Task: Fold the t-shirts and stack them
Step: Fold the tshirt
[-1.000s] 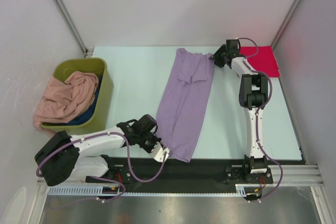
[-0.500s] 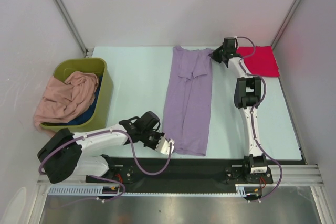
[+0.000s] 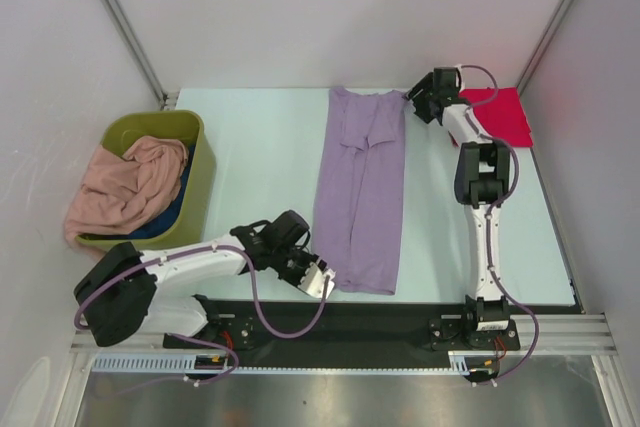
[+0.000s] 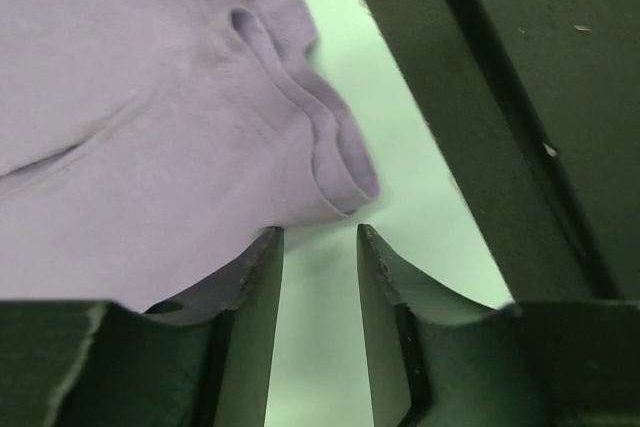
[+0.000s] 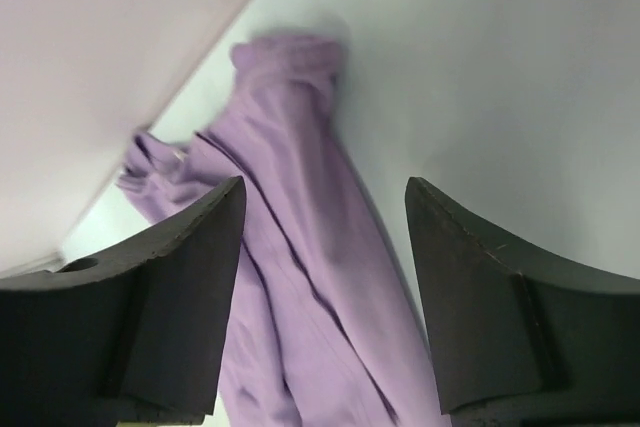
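Note:
The lavender-purple t-shirt [image 3: 362, 192] lies folded into a long strip down the middle of the table. My left gripper [image 3: 322, 280] is open at its near left corner, the hem [image 4: 335, 162] just beyond the fingertips [image 4: 268, 247]. My right gripper [image 3: 410, 102] is open at the strip's far right corner, cloth [image 5: 300, 277] showing between its fingers. A bright red t-shirt [image 3: 500, 115] lies folded at the far right corner. The salmon-pink t-shirt [image 3: 125, 192] hangs over the olive-green bin [image 3: 195, 187], with a dark blue t-shirt [image 3: 172, 215] beneath it.
The black base rail [image 3: 400, 312] runs along the table's near edge, close to the left gripper. White enclosure walls stand on the left, far and right sides. The bin stands at the table's left edge.
The purple shirt has been straightened from slanted to square with the table. Both grippers have let go of its corners and opened; the left gripper slid right along the near hem.

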`<state>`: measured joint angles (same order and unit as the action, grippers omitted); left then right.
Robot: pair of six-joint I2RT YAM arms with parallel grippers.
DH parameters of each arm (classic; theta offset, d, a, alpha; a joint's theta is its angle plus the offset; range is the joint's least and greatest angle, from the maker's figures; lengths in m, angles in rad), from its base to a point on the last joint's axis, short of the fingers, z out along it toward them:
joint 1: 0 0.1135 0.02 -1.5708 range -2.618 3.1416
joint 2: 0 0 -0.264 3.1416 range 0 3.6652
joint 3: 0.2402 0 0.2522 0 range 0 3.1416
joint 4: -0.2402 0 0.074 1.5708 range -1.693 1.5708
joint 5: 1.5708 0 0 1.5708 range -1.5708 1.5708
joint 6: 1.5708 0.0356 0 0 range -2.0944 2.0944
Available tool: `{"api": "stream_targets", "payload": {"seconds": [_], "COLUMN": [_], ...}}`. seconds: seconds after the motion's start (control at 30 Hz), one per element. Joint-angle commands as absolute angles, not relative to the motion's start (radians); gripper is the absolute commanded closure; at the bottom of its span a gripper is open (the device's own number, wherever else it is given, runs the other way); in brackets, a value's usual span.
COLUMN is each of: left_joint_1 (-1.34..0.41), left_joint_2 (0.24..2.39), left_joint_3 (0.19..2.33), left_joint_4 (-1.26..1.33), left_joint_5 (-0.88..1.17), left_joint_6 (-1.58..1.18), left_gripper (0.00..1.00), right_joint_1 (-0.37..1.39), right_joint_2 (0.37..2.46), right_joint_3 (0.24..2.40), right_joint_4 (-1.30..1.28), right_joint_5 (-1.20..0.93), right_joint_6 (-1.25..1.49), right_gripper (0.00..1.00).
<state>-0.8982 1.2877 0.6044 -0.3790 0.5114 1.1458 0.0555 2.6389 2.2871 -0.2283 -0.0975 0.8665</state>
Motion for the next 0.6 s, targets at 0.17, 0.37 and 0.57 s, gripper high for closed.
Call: {"api": "stream_targets", "payload": {"seconds": [0.17, 0.37, 0.57], "left_joint_1": [-0.908, -0.908, -0.985], "left_joint_2": [1.14, 1.111, 1.149], "left_joint_3": [0.565, 0.586, 0.529], "left_joint_4": [-0.557, -0.528, -0.41], "left_joint_5": [0.462, 0.446, 0.393], "left_joint_6": [1.292, 1.318, 1.364], "left_gripper": [0.58, 0.55, 0.51], "right_joint_1": [0.084, 0.169, 0.383], "right_joint_2": [2.107, 1.61, 1.323], "right_joint_3": [1.945, 1.36, 0.97], "right_joint_4": [-0.442, -0.442, -0.598], "right_joint_5": [0.026, 0.075, 0.112], "right_joint_6": [0.644, 0.646, 0.742], "right_gripper": [0.29, 0.3, 0.31]}}
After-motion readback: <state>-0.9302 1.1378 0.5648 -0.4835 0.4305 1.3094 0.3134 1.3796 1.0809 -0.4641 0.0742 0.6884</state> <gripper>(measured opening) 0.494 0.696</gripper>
